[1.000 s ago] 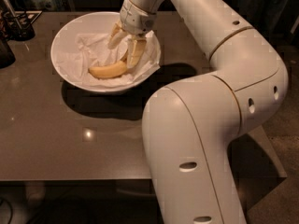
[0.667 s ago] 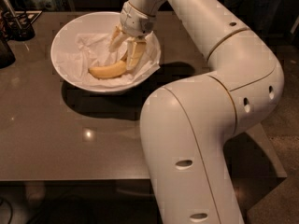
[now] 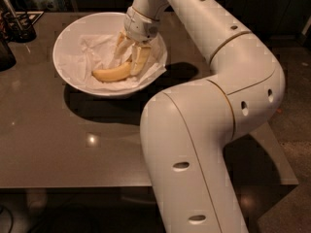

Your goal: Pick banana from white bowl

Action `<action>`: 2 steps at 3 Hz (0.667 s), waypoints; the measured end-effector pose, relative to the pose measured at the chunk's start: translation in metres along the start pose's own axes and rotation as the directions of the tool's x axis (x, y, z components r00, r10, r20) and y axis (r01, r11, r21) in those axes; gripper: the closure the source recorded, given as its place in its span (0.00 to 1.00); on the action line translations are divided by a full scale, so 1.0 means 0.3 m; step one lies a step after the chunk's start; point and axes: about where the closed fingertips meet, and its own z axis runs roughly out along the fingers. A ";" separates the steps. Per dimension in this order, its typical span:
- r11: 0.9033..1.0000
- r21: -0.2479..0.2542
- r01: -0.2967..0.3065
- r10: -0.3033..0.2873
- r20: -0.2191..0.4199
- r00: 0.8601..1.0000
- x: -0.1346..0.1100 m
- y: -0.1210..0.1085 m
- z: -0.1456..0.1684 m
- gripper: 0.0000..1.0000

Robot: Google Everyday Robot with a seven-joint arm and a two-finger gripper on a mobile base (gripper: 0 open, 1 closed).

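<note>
Jaws stood parted in your camera view, one finger on each side of the right end of the banana (image 3: 111, 74), though you could not tell whether they pressed on it. Your gripper (image 3: 129, 64) reached down into the right half of the white bowl (image 3: 65, 39), its wrist above the far rim. You had the banana lying on its side inside the bowl, curved, with its left tip pointing toward the bowl's left side and its right end tucked between the fingers. It rested on crumpled white paper (image 3: 92, 50) that lined the bowl and spilled over the right rim. The bowl sat on the far left part of the dark table (image 3: 58, 144), casting a shadow toward you. Your arm (image 3: 204, 130) rose from the lower right and bent back over the table to the bowl. A dark container (image 3: 17, 27) stood at the far left corner, well apart from the bowl
</note>
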 end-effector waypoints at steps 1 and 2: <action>1.000 -0.008 0.002 -0.002 0.000 1.000 0.007 -0.009 0.018 0.45; 1.000 -0.018 0.005 -0.005 0.013 1.000 0.000 -0.016 0.051 0.45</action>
